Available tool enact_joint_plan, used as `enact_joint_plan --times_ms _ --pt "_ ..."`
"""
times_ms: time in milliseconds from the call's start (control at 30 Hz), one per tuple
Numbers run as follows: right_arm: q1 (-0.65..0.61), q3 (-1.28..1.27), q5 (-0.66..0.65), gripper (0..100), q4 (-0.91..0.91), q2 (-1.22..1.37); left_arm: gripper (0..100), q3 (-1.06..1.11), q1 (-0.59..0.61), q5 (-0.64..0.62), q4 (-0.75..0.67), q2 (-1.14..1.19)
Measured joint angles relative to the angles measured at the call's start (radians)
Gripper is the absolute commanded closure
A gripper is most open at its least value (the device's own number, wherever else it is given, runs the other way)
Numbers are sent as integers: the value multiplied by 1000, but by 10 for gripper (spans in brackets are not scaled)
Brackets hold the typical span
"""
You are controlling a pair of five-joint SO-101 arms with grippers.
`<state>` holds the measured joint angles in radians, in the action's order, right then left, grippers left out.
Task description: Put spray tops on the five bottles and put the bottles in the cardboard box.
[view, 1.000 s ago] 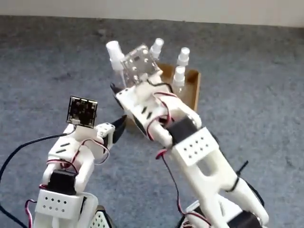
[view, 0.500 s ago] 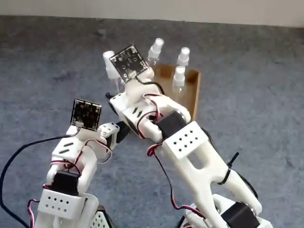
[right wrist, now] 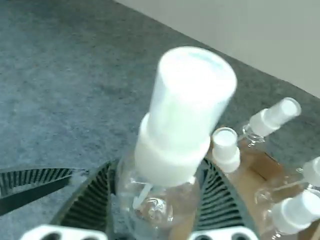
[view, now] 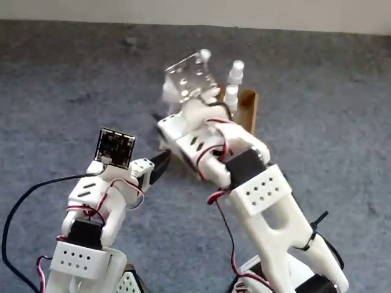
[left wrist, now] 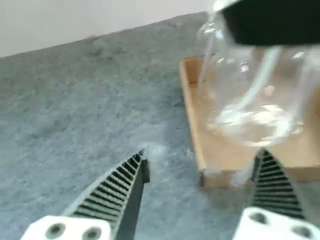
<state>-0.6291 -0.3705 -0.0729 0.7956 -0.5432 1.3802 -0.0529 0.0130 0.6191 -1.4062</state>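
Observation:
My right gripper is shut on a clear bottle with a white spray top. In the left wrist view that bottle hangs over the near corner of the cardboard box. Four more bottles with spray tops stand inside the box. The right wrist view shows them beside the held bottle, one of them a topped bottle. My left gripper is open with nothing in it. It hovers above the carpet just beside the box, under the held bottle, and in the high view the left gripper points at the box.
Grey carpet covers the whole surface, with free room left of the box and in front of it. A pale wall runs along the far edge. The right arm's body crosses the middle of the high view.
My right arm has moved the held bottle a little to the right. The left arm has shifted only slightly.

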Motion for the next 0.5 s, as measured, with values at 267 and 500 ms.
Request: enact_joint_plan --times_ms 267,500 --pt "46 -149 0 995 -282 83 883 5 181 -5 0 -28" --pt "54 -284 -21 995 -417 83 882 5 198 -28 0 -28"
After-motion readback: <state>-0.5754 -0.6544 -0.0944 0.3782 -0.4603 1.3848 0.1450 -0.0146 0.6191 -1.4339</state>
